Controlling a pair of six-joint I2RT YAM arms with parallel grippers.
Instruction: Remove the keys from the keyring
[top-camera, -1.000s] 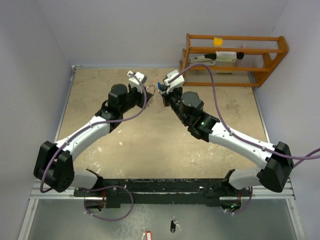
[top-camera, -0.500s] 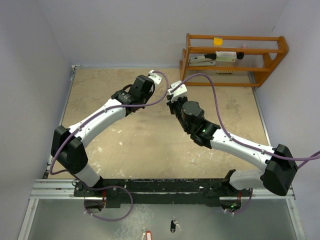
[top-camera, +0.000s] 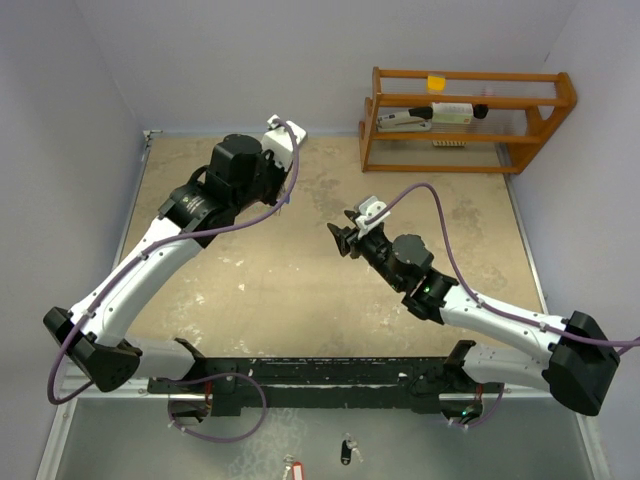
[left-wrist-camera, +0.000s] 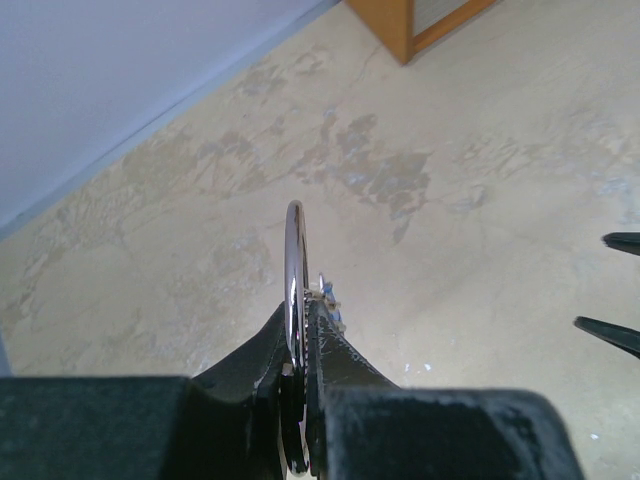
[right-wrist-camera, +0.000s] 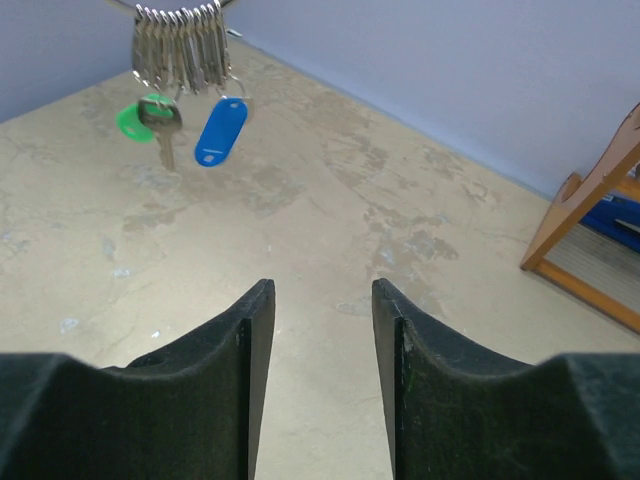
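In the left wrist view my left gripper (left-wrist-camera: 302, 305) is shut on the keyring (left-wrist-camera: 294, 250), whose silver ring stands edge-on above the fingertips, with a blue bit (left-wrist-camera: 336, 302) just behind. The right wrist view shows the keyring (right-wrist-camera: 180, 45) hanging in the air at the upper left as a row of silver pieces. A green tag, a blue tag and a plain metal key dangle under it. My right gripper (right-wrist-camera: 322, 290) is open and empty, well short of the keys. From above, the right gripper (top-camera: 338, 240) sits mid-table, pointing left.
A wooden rack (top-camera: 465, 120) stands at the back right against the wall. A black-tagged key (top-camera: 347, 450) and a red-tagged key (top-camera: 292, 468) lie below the arm bases. The left arm (top-camera: 160, 250) stretches toward the back middle.
The two grippers were together at the back middle. The right gripper has opened and pulled back to mid-table; the left arm has swung left with the keyring.
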